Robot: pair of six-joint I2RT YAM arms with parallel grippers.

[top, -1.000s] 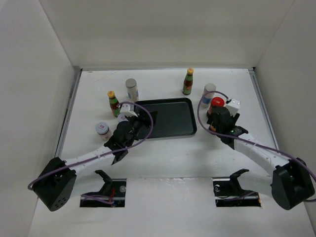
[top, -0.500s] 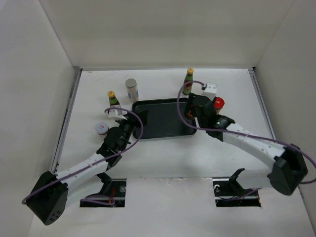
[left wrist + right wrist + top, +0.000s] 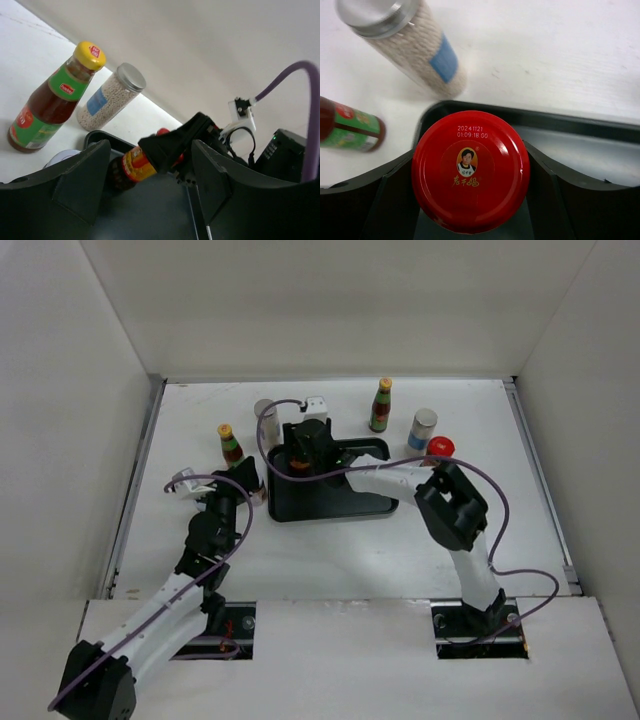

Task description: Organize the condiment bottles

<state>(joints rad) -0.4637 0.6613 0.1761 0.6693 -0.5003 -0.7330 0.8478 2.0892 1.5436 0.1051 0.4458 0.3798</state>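
red-lid jar (image 3: 470,170): in tray (image 3: 375,502), 11 o'clock corner; resting or lifted, can't tell.
R gripper (image 3: 302,458): clamped on red-lid jar, fingers either side of lid.
L gripper (image 3: 147,192): fingers apart, empty, at tray's 9 o'clock edge.
off tray, 10 o'clock: sauce bottle (image 3: 50,100), shaker (image 3: 107,97).
off tray, 2 o'clock: 2nd sauce bottle (image 3: 381,405), 2nd shaker (image 3: 423,428), 2nd red jar (image 3: 439,448).

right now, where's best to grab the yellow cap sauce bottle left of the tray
Probably its wide labelled body, below the narrow neck, with the fingers closing on either side and coming in from the near left. The bottle stands upright; the tray and shaker crowd its right and far sides.
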